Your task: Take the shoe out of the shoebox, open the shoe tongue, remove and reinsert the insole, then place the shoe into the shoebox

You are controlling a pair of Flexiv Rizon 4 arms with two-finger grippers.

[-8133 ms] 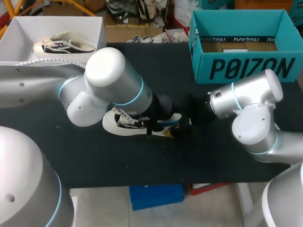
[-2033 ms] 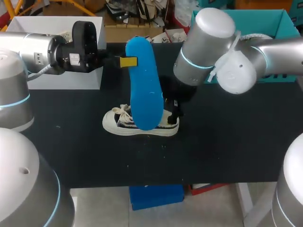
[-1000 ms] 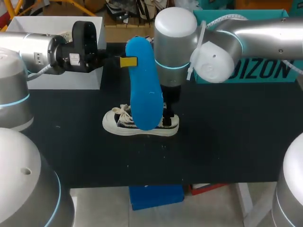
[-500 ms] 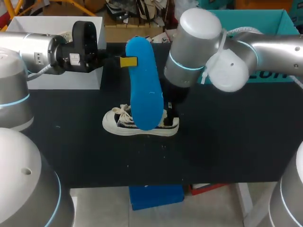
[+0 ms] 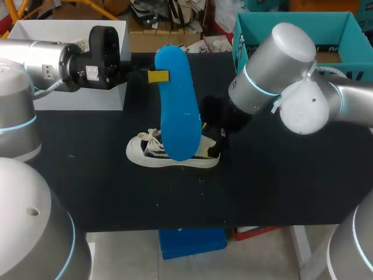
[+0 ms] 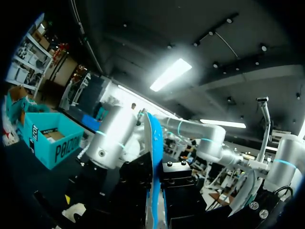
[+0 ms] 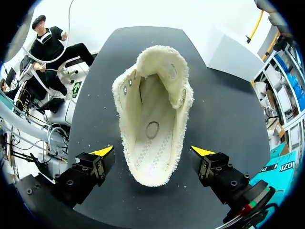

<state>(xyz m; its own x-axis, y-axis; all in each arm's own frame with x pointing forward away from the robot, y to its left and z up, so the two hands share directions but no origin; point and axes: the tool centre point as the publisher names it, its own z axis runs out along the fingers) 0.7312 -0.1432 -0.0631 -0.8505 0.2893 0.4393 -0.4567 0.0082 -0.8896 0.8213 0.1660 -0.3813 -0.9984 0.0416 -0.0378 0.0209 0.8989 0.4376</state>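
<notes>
My left gripper is shut on the top end of a blue insole, which hangs upright above the table in front of the shoe. In the left wrist view the insole shows edge-on between the black fingers. The white low sneaker lies on the black table, laces toward the left. My right gripper is at its heel end. In the right wrist view that gripper stands open, and the shoe's cream, empty inside lies ahead of it, its heel rim between the yellow tips without touching them.
A teal shoebox stands open at the back right. A white box holding other shoes stands at the back left. The black table lies bare in front and to the right of the shoe.
My right gripper has risen a little and turned at the shoe's heel. The left arm has lifted the insole.
</notes>
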